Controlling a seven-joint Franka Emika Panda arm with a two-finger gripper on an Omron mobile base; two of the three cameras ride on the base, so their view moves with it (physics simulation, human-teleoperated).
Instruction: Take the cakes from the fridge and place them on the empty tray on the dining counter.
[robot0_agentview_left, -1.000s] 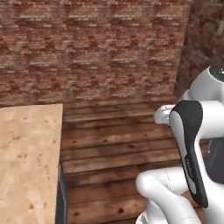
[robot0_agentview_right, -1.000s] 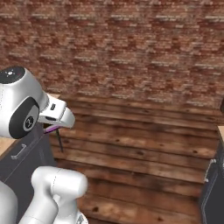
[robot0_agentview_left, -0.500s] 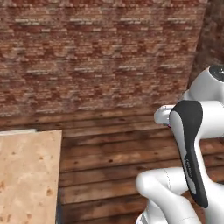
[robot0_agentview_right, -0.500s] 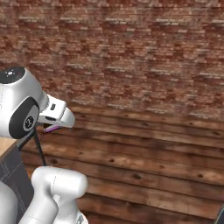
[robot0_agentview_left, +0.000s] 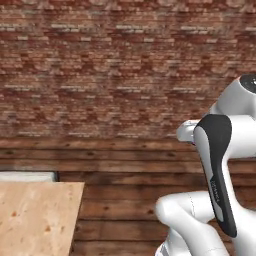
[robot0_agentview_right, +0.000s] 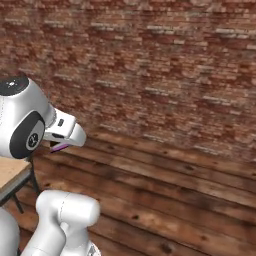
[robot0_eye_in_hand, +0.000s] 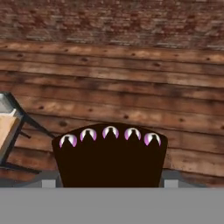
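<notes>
My gripper (robot0_eye_in_hand: 109, 180) is shut on a dark chocolate cake (robot0_eye_in_hand: 109, 157) topped with a row of purple-white dollops. The cake fills the space between the fingers in the hand view. In the right base view the white hand (robot0_agentview_right: 65, 134) juts right from the arm, with a purple bit of the cake (robot0_agentview_right: 58, 147) under it. The arm is folded close to the base. The fridge and the empty tray are out of view. A corner of a light beige mottled top (robot0_agentview_left: 35, 215) lies low on the left; I cannot tell whether it is the dining counter.
A red brick wall (robot0_agentview_left: 110, 65) runs across ahead, over a dark wooden plank floor (robot0_agentview_right: 165, 190). The light top's corner (robot0_agentview_right: 10, 172) stands on dark legs (robot0_eye_in_hand: 30, 122) to my left. Open floor stretches ahead and to the right.
The whole picture has shifted, so the base has moved: the light top has shrunk toward the lower left and a dark cabinet at the right edge has left view. The cake stays gripped.
</notes>
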